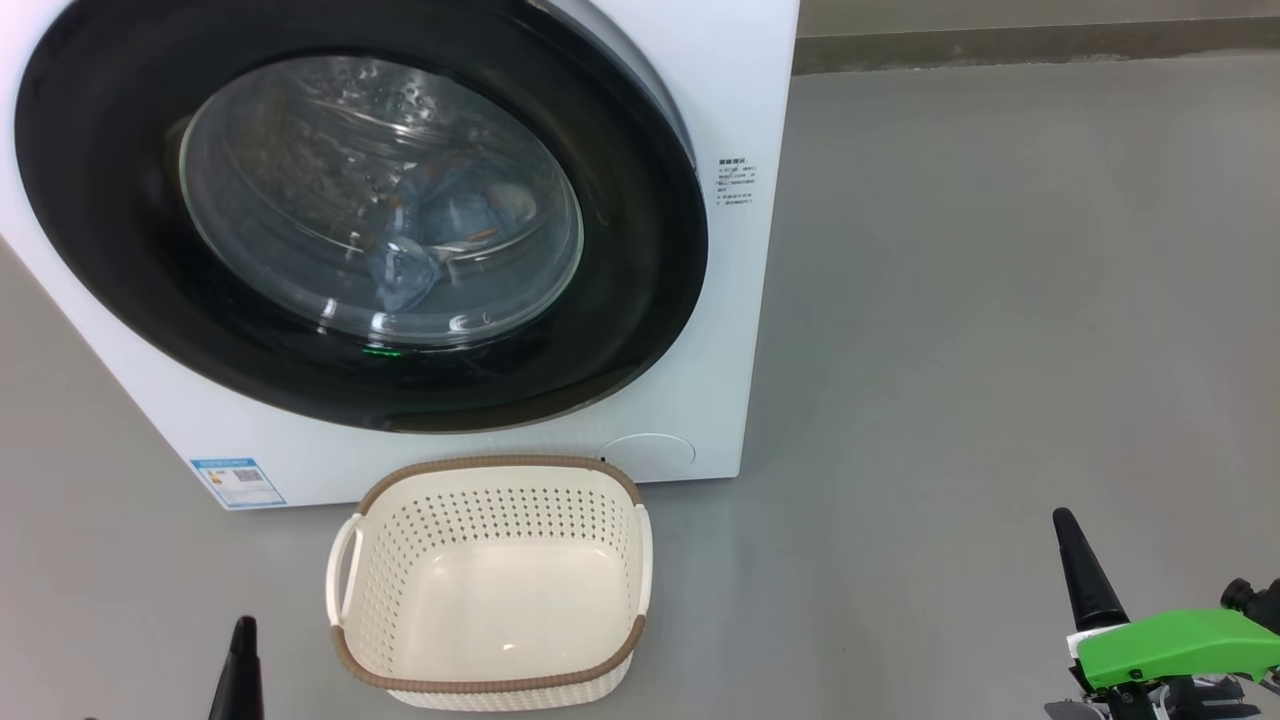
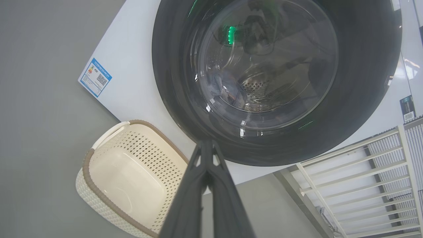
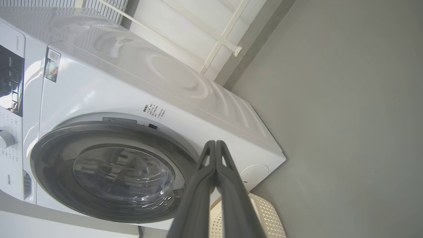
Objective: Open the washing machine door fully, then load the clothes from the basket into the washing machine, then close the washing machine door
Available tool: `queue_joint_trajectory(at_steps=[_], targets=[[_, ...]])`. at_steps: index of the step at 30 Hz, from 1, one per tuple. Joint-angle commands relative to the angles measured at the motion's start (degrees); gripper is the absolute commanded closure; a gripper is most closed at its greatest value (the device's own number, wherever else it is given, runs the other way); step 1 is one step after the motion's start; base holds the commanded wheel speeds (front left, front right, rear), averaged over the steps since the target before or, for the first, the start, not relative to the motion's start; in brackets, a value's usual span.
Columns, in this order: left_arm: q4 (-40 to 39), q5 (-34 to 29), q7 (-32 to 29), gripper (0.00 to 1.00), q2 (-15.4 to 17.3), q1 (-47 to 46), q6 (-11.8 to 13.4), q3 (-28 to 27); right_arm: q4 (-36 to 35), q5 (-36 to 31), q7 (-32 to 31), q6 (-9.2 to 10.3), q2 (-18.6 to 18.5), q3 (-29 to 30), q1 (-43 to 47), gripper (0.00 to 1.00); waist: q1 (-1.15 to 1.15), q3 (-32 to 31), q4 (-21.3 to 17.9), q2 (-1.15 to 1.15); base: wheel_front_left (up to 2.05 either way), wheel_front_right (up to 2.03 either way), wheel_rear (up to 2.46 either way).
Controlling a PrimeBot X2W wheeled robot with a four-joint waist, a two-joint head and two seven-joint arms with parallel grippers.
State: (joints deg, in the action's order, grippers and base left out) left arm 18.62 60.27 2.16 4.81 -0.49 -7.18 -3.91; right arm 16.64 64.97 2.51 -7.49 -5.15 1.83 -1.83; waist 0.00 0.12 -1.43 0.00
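Since the clothes (image 1: 455,225) lie inside the drum, showing as a pale blue bundle through the glass bowl of the washing machine door (image 1: 330,200), we judge the loading done. The basket (image 1: 500,464) supports that reading: its cream bottom is bare, with nothing left in it. It stands on the grey floor (image 1: 1000,350) just in front of the washing machine (image 1: 740,150), below the door's lower edge. That keeps the carry from basket to drum short, and we take that to be the reason it sits so close.

The door's black ring looks to lie flat against the white front, so we read it as closed. In the right wrist view a thin grey band runs along the door's upper edge. We cannot tell whether it is trim or a slight gap, so a latch that has not caught is the one doubt we keep.

Our left gripper (image 2: 206,145) has its two dark fingers pressed together with nothing between them. The right gripper (image 3: 215,145) is the same, pressed together and empty. In the head view both sit low, one on each side of the basket and well apart from the door. With nothing to carry and nothing to push, this looks to us like a rest posture, and the task seems at or near its end.
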Motion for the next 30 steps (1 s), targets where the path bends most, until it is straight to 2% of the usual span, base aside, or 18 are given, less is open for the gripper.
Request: queue_joint_trajectory(at_steps=[1, 30], targets=[[-1.9, 1.5, -0.3, 1.0, 0.7, -2.9, -0.2, -1.4, -1.7, 1.4, -0.3, -0.06, -0.4, -0.3, -2.9, 1.0, 0.0, 0.0, 0.0, 0.0, 0.0, 0.0, 0.0], [-3.5, 19.8, -5.3, 1.0, -0.9, -4.6, -0.3, -2.1, -2.3, 17.0, -5.4, -0.03, 1.1, 2.6, -3.8, 1.0, 0.0, 0.0, 0.9, 0.0, 0.0, 0.0, 0.0]])
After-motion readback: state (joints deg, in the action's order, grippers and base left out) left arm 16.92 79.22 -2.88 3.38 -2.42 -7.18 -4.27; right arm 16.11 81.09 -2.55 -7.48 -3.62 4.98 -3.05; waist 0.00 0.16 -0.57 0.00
